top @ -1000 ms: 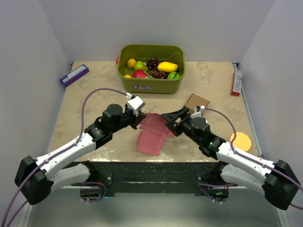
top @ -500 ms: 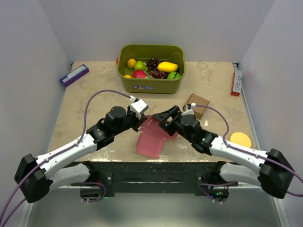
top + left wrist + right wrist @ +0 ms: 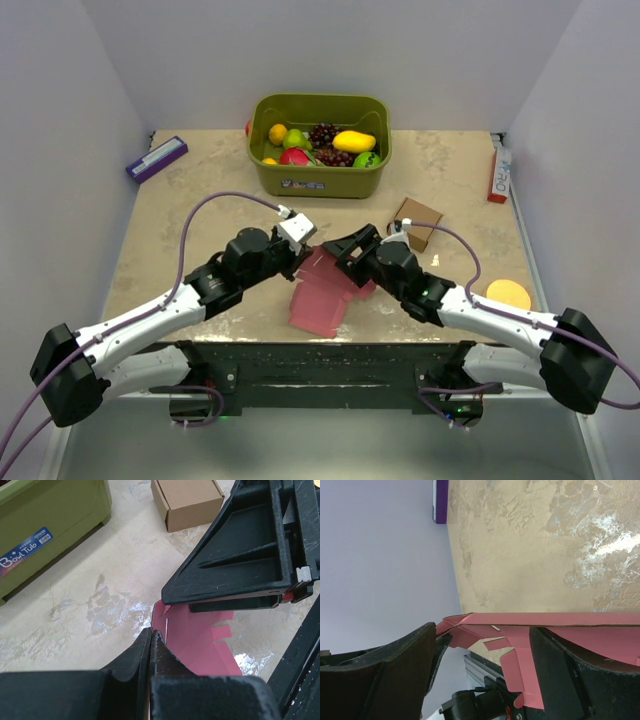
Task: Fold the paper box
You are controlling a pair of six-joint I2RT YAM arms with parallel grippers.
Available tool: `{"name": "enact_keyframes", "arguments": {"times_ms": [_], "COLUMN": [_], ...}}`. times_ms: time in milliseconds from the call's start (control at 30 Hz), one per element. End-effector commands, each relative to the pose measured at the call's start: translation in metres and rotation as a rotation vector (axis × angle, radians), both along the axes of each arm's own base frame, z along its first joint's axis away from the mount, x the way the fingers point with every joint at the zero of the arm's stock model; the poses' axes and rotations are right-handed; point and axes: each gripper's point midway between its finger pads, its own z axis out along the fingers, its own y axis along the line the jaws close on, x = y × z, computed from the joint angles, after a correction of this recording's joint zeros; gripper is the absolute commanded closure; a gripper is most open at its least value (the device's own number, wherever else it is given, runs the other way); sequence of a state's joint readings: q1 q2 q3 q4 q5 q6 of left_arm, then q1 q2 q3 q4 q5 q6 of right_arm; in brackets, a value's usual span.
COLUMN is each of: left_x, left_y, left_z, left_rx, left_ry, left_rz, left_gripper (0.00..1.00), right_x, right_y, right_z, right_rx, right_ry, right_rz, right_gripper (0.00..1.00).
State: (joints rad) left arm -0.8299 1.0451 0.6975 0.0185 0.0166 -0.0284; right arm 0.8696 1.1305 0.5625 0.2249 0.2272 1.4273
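Note:
The paper box (image 3: 320,297) is a pink-red flat cutout with flaps, lying near the table's front middle with its far edge lifted. My left gripper (image 3: 302,260) is shut on the sheet's upper left edge; in the left wrist view its jaws (image 3: 151,633) press together with the pink card (image 3: 200,640) spreading out to the right of them. My right gripper (image 3: 347,262) is open and straddles the raised far part of the sheet. In the right wrist view the folded card (image 3: 560,625) runs across between the two black fingers (image 3: 395,670) of my right gripper (image 3: 485,636).
A green tub (image 3: 321,178) of fruit stands at the back centre. A small brown cardboard box (image 3: 416,221) sits just behind the right gripper. A purple box (image 3: 157,158) lies back left, a red-and-white box (image 3: 498,172) back right, and an orange disc (image 3: 509,296) front right.
The right gripper has moved left and over the paper box's far edge. The left gripper has barely moved, still holding the sheet, whose far part now stands higher.

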Motion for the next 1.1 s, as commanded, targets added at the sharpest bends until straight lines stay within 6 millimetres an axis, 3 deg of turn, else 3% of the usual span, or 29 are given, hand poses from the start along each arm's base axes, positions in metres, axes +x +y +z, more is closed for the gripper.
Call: {"name": "enact_keyframes", "arguments": {"times_ms": [0,167,533,633,867,1067], "left_x": [0.005,0.005,0.001,-0.001,-0.002,0.020], "left_y": [-0.004,-0.004,-0.007,-0.008,-0.009,0.001], "left_z": [0.033,0.034,0.033,0.034,0.034,0.016], "left_rx": [-0.049,-0.051,-0.056,-0.062,-0.067,-0.007], "left_ry": [-0.080,-0.082,-0.077,-0.077,-0.079,-0.011], "left_rz": [0.000,0.000,-0.026,-0.040,-0.047,0.109], "left_gripper": [1.00,1.00,1.00,1.00,1.00,1.00], "right_x": [0.011,0.010,0.020,0.024,0.026,0.015], "right_y": [0.000,-0.004,-0.035,-0.044,-0.044,-0.034], "right_z": [0.013,0.001,-0.002,-0.003,-0.012,0.011], "right_rx": [0.020,-0.003,-0.142,-0.189,-0.277,-0.366], "right_ry": [-0.037,-0.022,-0.068,-0.084,-0.100,-0.196], "right_rz": [-0.048,-0.060,-0.175,-0.205,-0.181,-0.090], "right_gripper": [0.26,0.45,0.61,0.62,0.64,0.43]}}
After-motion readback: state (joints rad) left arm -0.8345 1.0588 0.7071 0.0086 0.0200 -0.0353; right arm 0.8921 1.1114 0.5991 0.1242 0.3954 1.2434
